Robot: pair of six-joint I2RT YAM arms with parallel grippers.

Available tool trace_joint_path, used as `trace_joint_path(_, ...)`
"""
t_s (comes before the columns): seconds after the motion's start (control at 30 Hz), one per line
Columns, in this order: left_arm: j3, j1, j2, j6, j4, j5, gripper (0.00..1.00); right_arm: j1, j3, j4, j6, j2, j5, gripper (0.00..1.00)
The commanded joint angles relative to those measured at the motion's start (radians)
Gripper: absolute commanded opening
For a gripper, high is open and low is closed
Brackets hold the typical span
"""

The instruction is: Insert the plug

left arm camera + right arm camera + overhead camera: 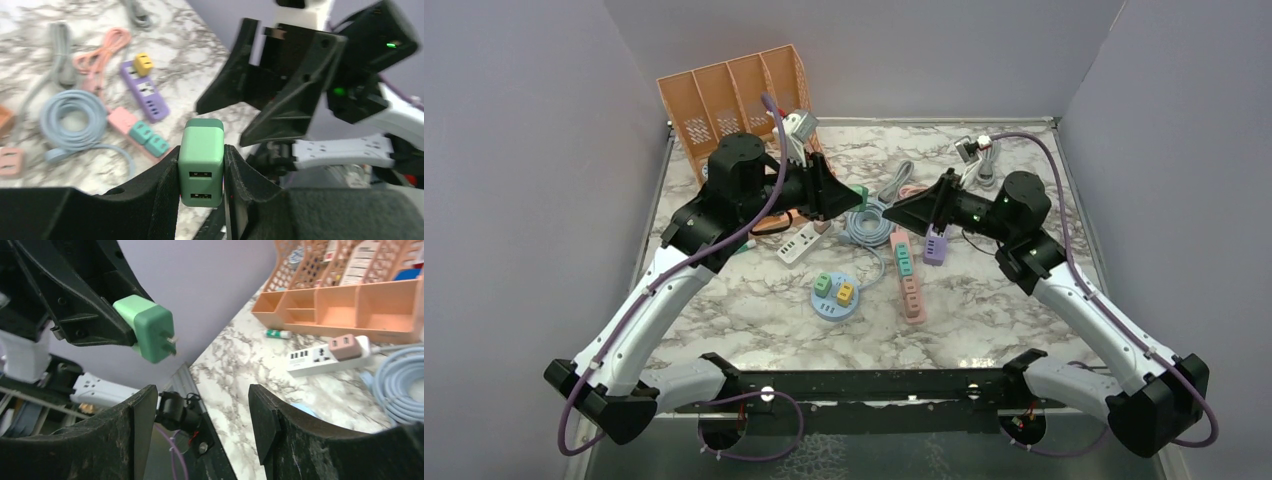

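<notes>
A: Where is the plug?
B: Off the table [754,320] — the green plug [200,172] is pinched between the two fingers [167,192] of the left claw [201,152] and held in the air over the middle, toward the back. Its face with two USB ports looks at the left wrist camera. Its prongs [171,342] point away, toward the right arm.
A: And the right claw [202,395]?
B: Spread wide, with nothing in it. It faces the left claw, near the plug but apart from it.
A: What lies below?
B: A pink strip [909,275] carrying teal plugs [150,140], and just beside it a purple strip [145,95] with a yellow plug [143,62] at one end. A white strip [799,242] with a pink plug [345,346] lies to the left, next to a coil of blue cable [869,222]. Nearer the arms sits a round blue hub [836,300] — one green cube and one yellow on top. An orange rack [734,95] stands in the back left corner.
</notes>
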Motion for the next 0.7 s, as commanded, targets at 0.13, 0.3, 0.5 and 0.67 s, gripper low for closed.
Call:
trace_joint_path(0.13,-0.027,-0.002,0.007,0.314,-0.210,-0.364,0.00,-0.004,-0.042,-0.192,-0.111,-0.074,0.212,0.66)
trace_joint_path(0.3,-0.210,-0.003,0.024,0.488,-0.119,-0.480,0.00,-0.004,-0.063,-0.249,-0.137,-0.100,0.293,0.62)
trace_joint_path(0.5,-0.292,0.004,0.105,0.622,-0.050,-0.553,0.00,-0.003,-0.091,-0.305,-0.168,-0.150,0.384,0.60)
trace_joint_path(0.67,-0.321,0.062,0.188,0.673,-0.026,-0.489,0.00,-0.003,-0.092,-0.351,-0.195,-0.174,0.428,0.60)
